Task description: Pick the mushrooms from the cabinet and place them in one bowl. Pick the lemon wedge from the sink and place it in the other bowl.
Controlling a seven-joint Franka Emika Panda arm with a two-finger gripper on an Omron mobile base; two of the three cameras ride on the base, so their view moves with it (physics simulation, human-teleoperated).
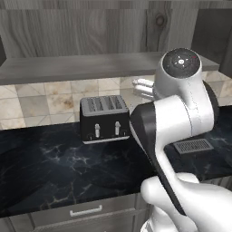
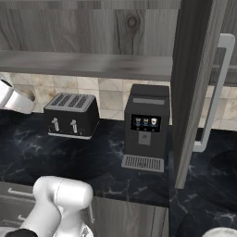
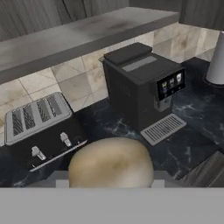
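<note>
One mushroom (image 3: pixel 111 162), rounded and brown-tan, sits right between my fingers (image 3: pixel 111 183) at 6 o'clock in the hand view, and I judge they are closed on its sides and carrying it above the black marble bench (image 1: pixel 54 167). The coming move turns on finding a bowl, and the only hint is a pale curved rim (image 2: pixel 221 232) at 5 o'clock in the right base view. The coffee machine (image 3: pixel 144 89) shows small screen icons at 2 o'clock, with no lettering I can read on it or the toaster (image 3: pixel 41 127).
</note>
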